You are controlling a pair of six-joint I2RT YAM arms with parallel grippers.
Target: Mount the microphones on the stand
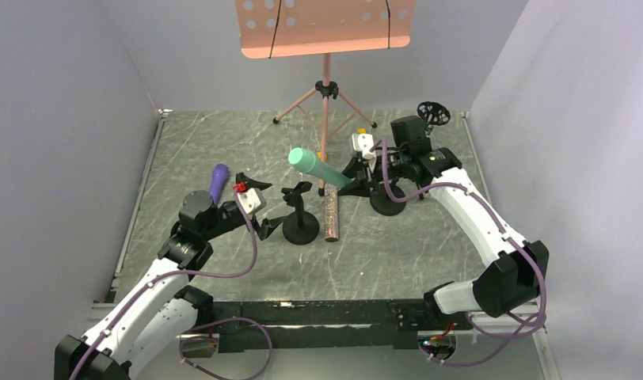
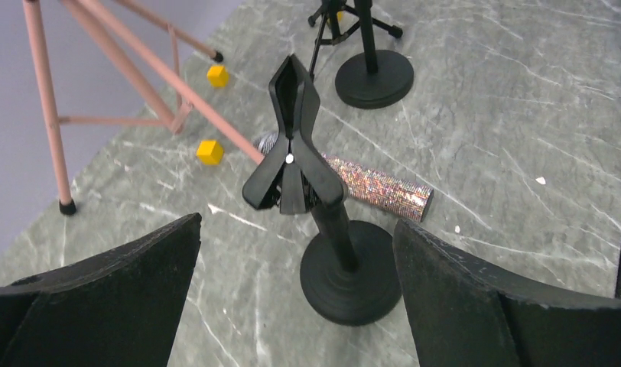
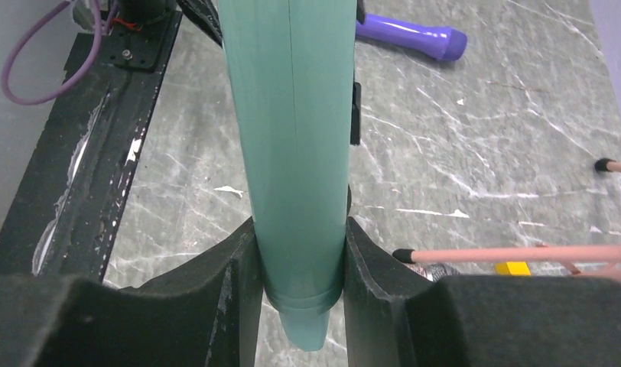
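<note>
High rear camera overlooks the table (image 1: 429,237); wrist cameras sit close above it.

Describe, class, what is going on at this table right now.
The right gripper holds the green microphone tilted in the air between the two stands. The left gripper hangs open, facing an empty stand. The glittery microphone and the purple microphone lie on the table, unclipped.
</note>
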